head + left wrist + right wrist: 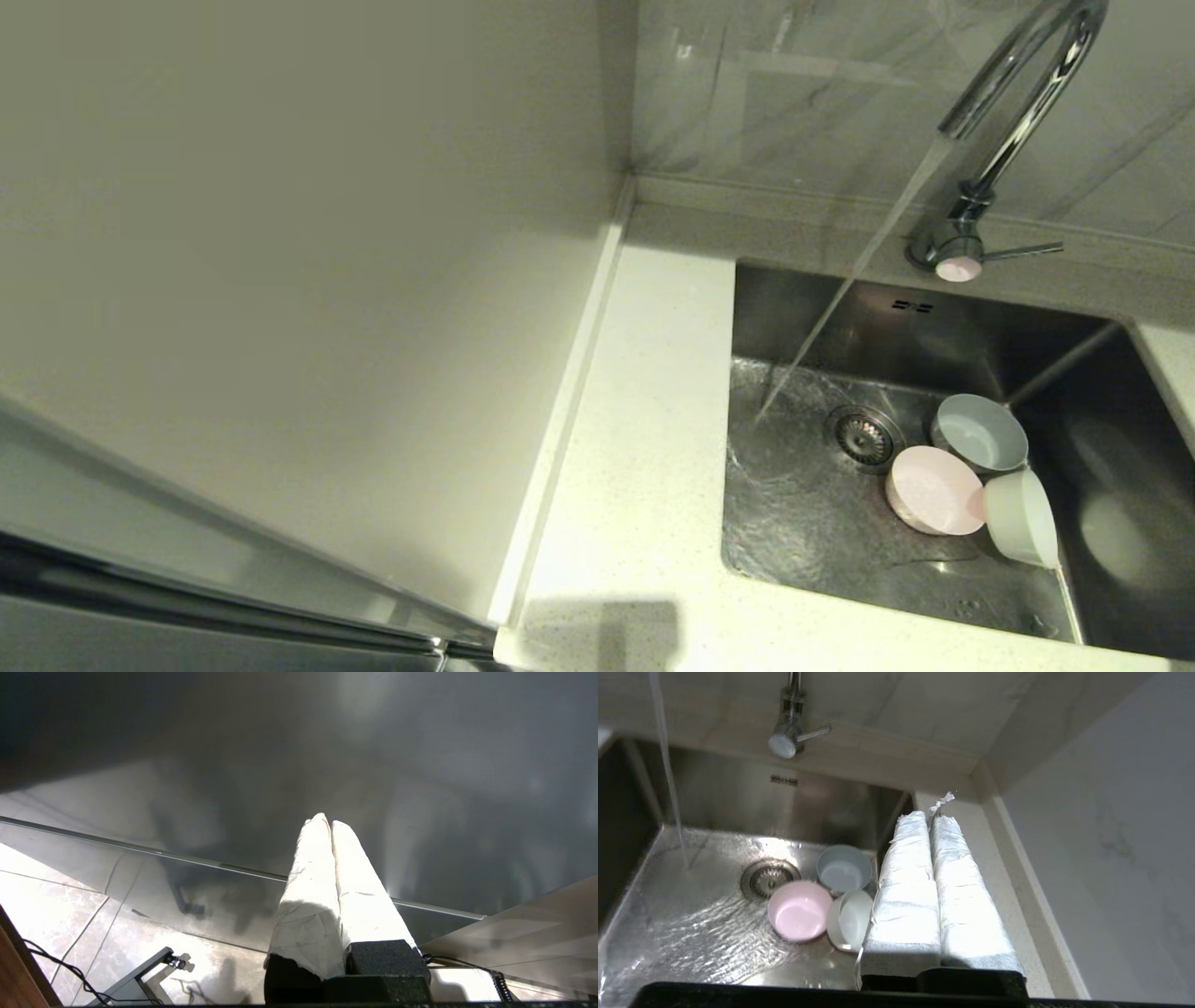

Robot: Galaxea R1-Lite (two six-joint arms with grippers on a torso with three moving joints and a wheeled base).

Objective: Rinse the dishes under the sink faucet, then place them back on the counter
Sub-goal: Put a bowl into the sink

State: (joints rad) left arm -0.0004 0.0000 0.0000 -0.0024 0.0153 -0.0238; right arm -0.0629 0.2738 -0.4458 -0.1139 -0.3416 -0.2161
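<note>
Three small bowls lie in the steel sink (803,523), right of the drain strainer (864,435): a grey-blue bowl (978,434), a pink bowl (934,490) and a white bowl (1022,518) tipped on its side. Water runs from the chrome faucet (1013,103) onto the sink floor left of the drain. In the right wrist view the grey-blue bowl (844,870), pink bowl (799,911) and white bowl (852,920) sit just beside my right gripper (930,817), which is shut and empty above the sink's right rim. My left gripper (328,822) is shut and empty, in front of a steel panel.
The cream counter (644,448) runs left of the sink, bounded by a raised edge and a beige wall panel (280,280). The faucet lever (1022,250) points right. A narrow counter strip (999,877) and wall corner lie right of the sink.
</note>
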